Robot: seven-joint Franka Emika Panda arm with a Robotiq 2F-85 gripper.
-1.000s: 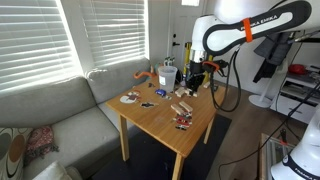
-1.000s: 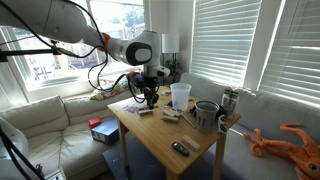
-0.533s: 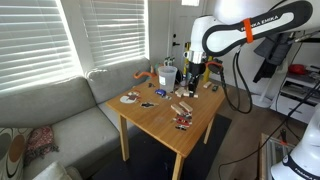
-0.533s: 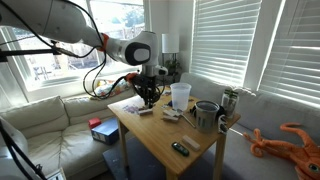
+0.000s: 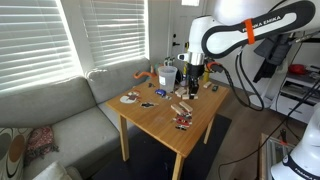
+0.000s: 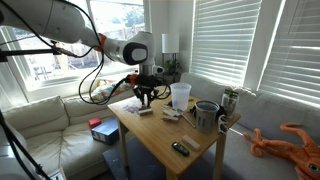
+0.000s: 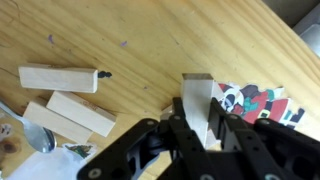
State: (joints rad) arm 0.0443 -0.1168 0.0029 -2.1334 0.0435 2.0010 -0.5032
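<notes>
A grey sofa fills the lower left of an exterior view, under slatted blinds. Right of it stands the wooden desk, and the white robot arm bends down from the upper right to the desk's far end.

The claw is clamped shut on 1 pale wooden block. In the wrist view the block sits at centre frame, pinched across its 2 narrow side faces, with its top end poking out above the fingers. In both exterior views the claw hangs low over the desk. Whether the block's lower end touches the wood cannot be told.

The block looks light, stiff and unbreakable. Its sanded faces are smooth, so it could twist if pinched near 1 end. The flat, parallel long sides near the middle are the best hold.

Containers stand right of centre in an exterior view: a clear plastic cup, a dark metal pot and a can. Their contents cannot be made out.

At left in the wrist view 3 more blocks lie flat, one above the other, apart from the claw. A printed card lies at right, just beside the held block, and a spoon shows at lower left.
</notes>
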